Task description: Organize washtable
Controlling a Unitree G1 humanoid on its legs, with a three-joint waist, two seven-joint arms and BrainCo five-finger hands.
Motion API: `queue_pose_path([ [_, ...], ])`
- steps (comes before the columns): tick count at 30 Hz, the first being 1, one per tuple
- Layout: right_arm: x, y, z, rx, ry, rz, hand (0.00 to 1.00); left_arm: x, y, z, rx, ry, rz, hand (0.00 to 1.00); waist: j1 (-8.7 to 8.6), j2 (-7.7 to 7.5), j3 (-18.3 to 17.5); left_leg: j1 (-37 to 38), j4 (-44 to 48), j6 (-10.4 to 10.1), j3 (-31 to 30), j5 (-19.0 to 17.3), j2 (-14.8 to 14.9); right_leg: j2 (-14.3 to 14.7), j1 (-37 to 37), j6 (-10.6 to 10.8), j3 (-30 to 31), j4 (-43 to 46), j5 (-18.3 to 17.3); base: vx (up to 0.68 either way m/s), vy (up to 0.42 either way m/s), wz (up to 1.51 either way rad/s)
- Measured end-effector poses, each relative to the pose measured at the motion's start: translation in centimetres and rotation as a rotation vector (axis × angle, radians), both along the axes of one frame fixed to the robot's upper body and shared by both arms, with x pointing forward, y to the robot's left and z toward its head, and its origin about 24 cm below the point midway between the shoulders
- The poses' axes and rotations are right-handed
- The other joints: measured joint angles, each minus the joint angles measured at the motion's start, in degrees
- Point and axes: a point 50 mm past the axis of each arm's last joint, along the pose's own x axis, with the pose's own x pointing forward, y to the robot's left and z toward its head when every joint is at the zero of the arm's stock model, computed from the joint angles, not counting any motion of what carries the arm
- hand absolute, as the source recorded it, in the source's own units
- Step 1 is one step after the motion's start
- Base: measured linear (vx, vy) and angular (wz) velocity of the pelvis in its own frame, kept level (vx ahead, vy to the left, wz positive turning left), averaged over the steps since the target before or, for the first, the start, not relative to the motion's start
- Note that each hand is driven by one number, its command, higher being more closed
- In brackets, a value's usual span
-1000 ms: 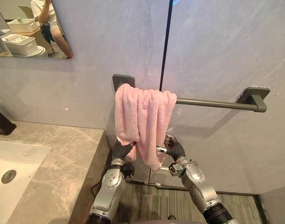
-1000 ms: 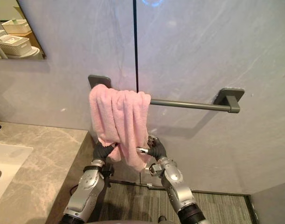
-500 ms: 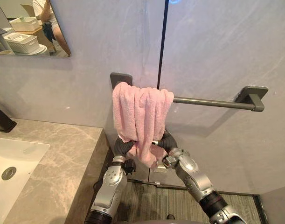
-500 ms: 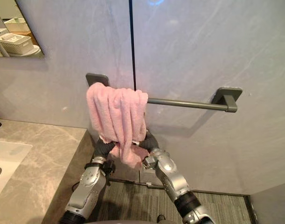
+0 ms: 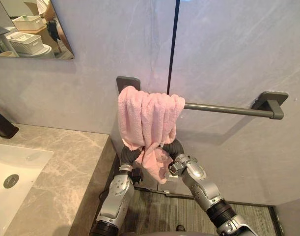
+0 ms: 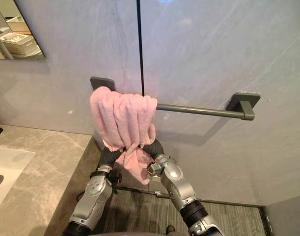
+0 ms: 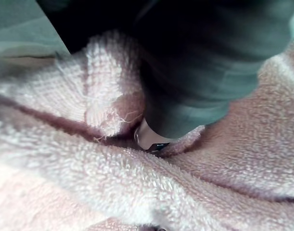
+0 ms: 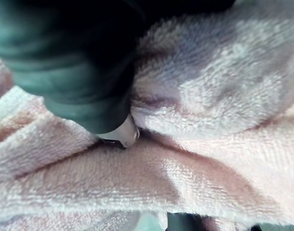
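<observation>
I'm tidying the pink towel (image 5: 150,115) bunched on the towel rail (image 5: 223,108). My left hand (image 5: 129,155) and right hand (image 5: 173,148) are buried below the rail, the left gripping the towel and the right just closing on the towel. Next I'd spread the towel along it.

Fixed surroundings: grey wall (image 5: 238,49); mirror (image 5: 32,29); ribbed floor (image 5: 159,214)
Mirror at the wall's upper left corner, white baskets (image 5: 24,43) reflected; dark vertical seam (image 5: 173,44) mid-wall; floor along the wall's foot
</observation>
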Motion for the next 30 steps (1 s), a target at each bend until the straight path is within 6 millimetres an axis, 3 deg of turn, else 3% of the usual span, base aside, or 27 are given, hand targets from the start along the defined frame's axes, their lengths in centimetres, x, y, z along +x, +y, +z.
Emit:
queue_pose_path([
  [16,-1.6,-4.5,-0.6,0.023,-0.001,-0.230,1.00,0.0,0.0,0.0,-0.021,0.000,0.014,1.00,-0.10,0.31,0.10,1.50,-0.92,0.00,1.11,0.00,-0.08,0.01,0.57,0.03,1.03,-0.31,0.00,0.00,0.001,-0.03],
  [30,-3.2,-6.0,-0.9,0.046,0.009,-0.346,1.00,-0.4,-0.6,-0.3,-0.055,0.014,0.002,1.00,-0.06,0.61,0.20,3.26,-2.12,-0.04,1.77,0.02,-0.14,0.04,1.35,0.15,1.57,-0.40,-0.05,0.00,0.000,-0.02],
])
